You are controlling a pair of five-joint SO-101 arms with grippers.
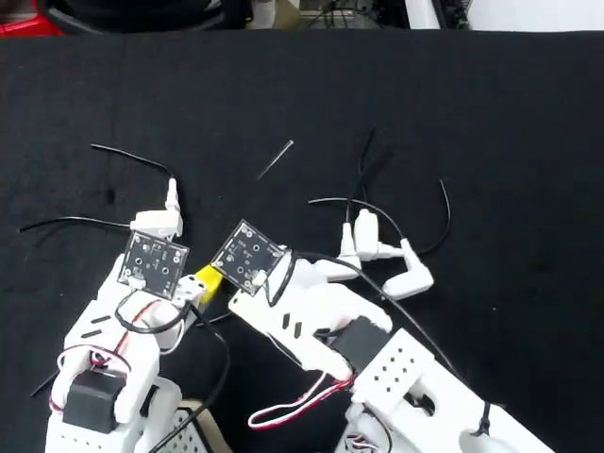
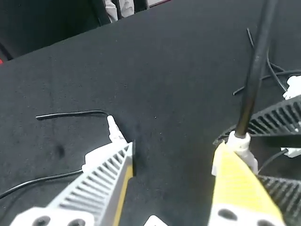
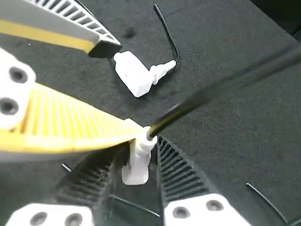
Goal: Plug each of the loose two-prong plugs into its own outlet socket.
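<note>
In the high view, the left arm (image 1: 104, 349) and the right arm (image 1: 377, 359) come in from the near edge of the black table (image 1: 453, 113). Their wrists sit close together near the middle. A white socket with a plug (image 1: 156, 223) already in it, a black wire on each, lies just beyond the left arm's wrist. To the right of the right arm's wrist lies a cluster of white connectors (image 1: 382, 250) with black wires; I cannot tell whether these are plugs or sockets. The short piece of wire that shows farther out is the raised end of the wire on the plug in the right gripper.

In the left wrist view, the left gripper (image 2: 175, 153) is released, with its jaws wide apart and bare table between them. Its grey ribbed finger (image 2: 101, 181) shows just beside the joined plug and socket. The tip of its yellow finger (image 2: 235, 183) touches the neck of a held plug (image 2: 242, 143), where a black cable (image 2: 256, 70) rises from it.

In the right wrist view, the right gripper (image 3: 138, 155) is clenched on the held plug, which stands upright between its dark ribbed fingers (image 3: 181, 179). The left gripper's yellow finger lies against the held plug's neck. The joined plug and socket lie flat on the table farther off.
</note>
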